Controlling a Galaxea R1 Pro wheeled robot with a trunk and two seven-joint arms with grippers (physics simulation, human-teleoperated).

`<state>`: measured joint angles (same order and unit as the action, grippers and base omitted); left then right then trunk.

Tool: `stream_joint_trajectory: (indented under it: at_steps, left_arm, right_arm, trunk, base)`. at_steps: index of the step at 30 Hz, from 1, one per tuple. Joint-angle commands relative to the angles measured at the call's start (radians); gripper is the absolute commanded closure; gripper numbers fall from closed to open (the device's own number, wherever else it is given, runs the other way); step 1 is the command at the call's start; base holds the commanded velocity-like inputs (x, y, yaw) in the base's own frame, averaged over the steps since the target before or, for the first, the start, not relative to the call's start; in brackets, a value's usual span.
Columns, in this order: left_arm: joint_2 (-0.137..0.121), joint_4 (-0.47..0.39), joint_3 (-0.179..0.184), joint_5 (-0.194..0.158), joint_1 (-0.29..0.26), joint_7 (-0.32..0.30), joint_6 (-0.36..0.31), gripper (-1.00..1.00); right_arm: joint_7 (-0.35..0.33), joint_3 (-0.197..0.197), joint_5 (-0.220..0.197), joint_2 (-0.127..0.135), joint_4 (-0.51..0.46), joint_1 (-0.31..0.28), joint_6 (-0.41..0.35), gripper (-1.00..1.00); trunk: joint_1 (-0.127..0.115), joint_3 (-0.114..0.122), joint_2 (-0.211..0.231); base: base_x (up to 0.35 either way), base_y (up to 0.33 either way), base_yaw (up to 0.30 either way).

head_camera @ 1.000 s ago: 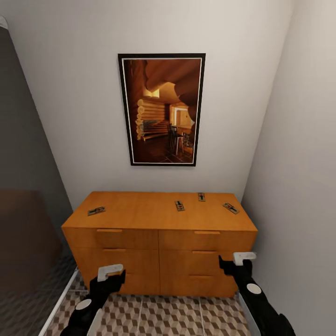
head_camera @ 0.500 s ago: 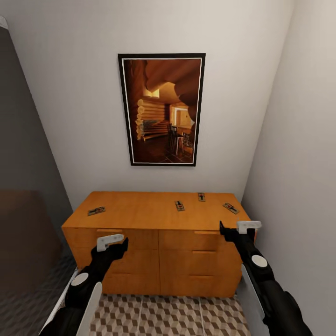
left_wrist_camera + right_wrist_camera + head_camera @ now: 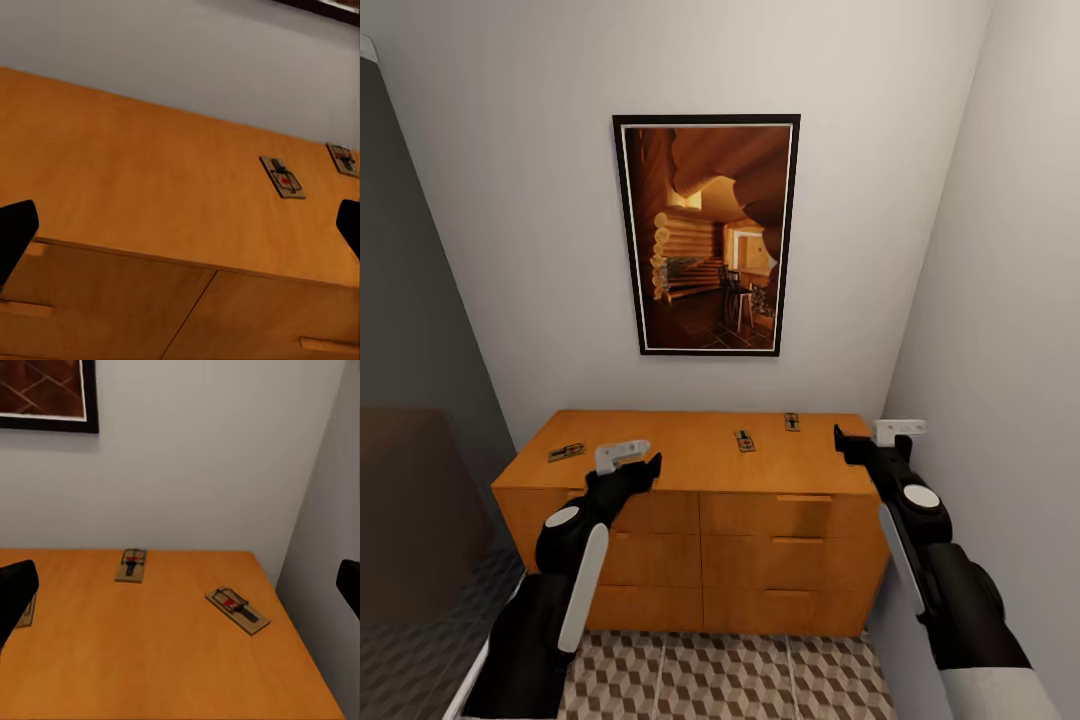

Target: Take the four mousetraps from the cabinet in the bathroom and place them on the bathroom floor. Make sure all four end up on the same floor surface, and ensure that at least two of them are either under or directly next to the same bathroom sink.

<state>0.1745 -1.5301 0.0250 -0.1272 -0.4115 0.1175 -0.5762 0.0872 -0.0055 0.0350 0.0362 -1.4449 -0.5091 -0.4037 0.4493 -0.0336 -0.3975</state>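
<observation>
So both arms are up at the cabinet (image 3: 700,470), and I count three mousetraps on its top from the head view: one at the left (image 3: 566,452), one mid (image 3: 745,440), one near the back (image 3: 791,422). The right wrist view shows the fourth mousetrap (image 3: 238,610), which the right arm covers from the head. The right pincer (image 3: 872,438) looks released, and so does the left pincer (image 3: 632,461). I'd drop the right one straight down and pinch across the board's narrow sides. The wire details are too small to read.

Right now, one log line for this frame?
phase: reach | left gripper: open, empty | right gripper: open, empty | mousetraps: on cabinet top
</observation>
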Motion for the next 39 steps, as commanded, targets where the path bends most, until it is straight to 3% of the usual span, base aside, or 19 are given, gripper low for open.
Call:
stream_joint_trajectory:
  at_steps: [1,7,10,18,23,28,33,39]
  left_arm:
    - [0.0,0.005,0.001,-0.01,-0.015,0.01,-0.014,-1.0]
    - [0.0,0.067,0.001,-0.01,-0.091,0.02,-0.039,-1.0]
    - [0.0,0.148,0.001,-0.009,-0.15,0.037,-0.044,-1.0]
    - [0.0,0.463,0.001,-0.009,-0.373,0.053,-0.051,-1.0]
    - [0.0,0.628,0.0,-0.008,-0.511,0.056,-0.075,-1.0]
    - [0.0,0.71,0.0,-0.01,-0.603,0.056,-0.189,-1.0]
    - [0.0,0.729,-0.001,-0.013,-0.628,0.055,-0.261,-1.0]
    - [0.0,0.737,-0.002,-0.014,-0.637,0.052,-0.288,-1.0]
  right_arm:
    - [0.003,0.001,0.003,0.0,0.004,-0.013,-0.015,-1.0]
    - [0.003,0.003,0.002,0.0,0.082,-0.101,-0.059,-1.0]
    - [0.003,0.003,0.003,-0.001,0.203,-0.185,-0.085,-1.0]
    - [0.001,0.009,0.01,-0.001,0.557,-0.405,-0.1,-1.0]
    - [-0.001,0.038,0.012,-0.001,0.716,-0.514,-0.108,-1.0]
    - [-0.005,0.082,0.019,-0.001,0.79,-0.571,-0.146,-1.0]
    - [-0.008,0.102,0.022,-0.001,0.809,-0.585,-0.181,-1.0]
    - [-0.043,0.126,0.02,0.0,0.819,-0.59,-0.194,-1.0]
  trunk:
    - [0.001,-0.003,-0.002]
    - [0.001,-0.003,-0.002]
    - [0.001,-0.003,-0.002]
    - [0.001,-0.003,-0.002]
    - [0.001,-0.003,-0.002]
    - [0.001,-0.003,-0.002]
    - [0.001,-0.003,-0.002]
    - [0.001,-0.003,-0.002]
  base:
    - [0.0,0.0,0.0]
    - [0.0,0.0,0.0]
    - [0.0,0.0,0.0]
    - [0.0,0.0,0.0]
    - [0.0,0.0,0.0]
    - [0.0,0.0,0.0]
    - [0.0,0.0,0.0]
    - [0.0,0.0,0.0]
